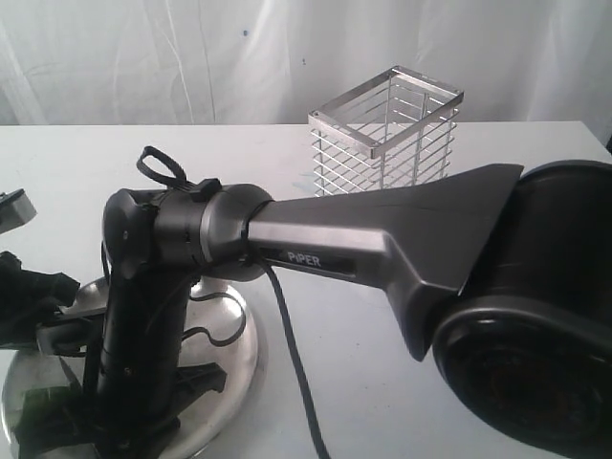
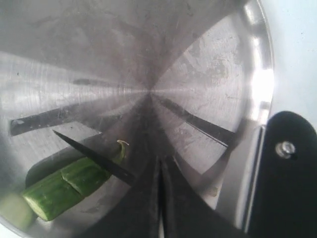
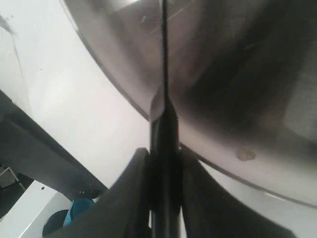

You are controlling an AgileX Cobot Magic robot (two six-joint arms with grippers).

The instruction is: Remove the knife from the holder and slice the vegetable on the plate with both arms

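Observation:
The dark green vegetable (image 2: 69, 184) lies on the shiny steel plate (image 2: 257, 84), with a cut line across its middle and a pale piece (image 2: 12, 210) at its blunt end. The black knife (image 2: 94, 158) slants over the vegetable near its curled stem. My right gripper (image 3: 166, 153) is shut on the knife's handle, and the blade (image 3: 164, 59) points out over the plate (image 3: 223, 99). My left gripper (image 2: 161, 198) is shut with nothing between its fingers, just beside the stem end. In the exterior view the PiPER arm (image 1: 316, 256) reaches across to the plate (image 1: 234, 354).
The silver wire holder (image 1: 387, 143) stands behind on the white table (image 1: 363, 382), with nothing in it. A black cable (image 1: 292, 363) hangs from the right arm over the table. A black part with a screw (image 2: 287, 173) stands by the plate's rim.

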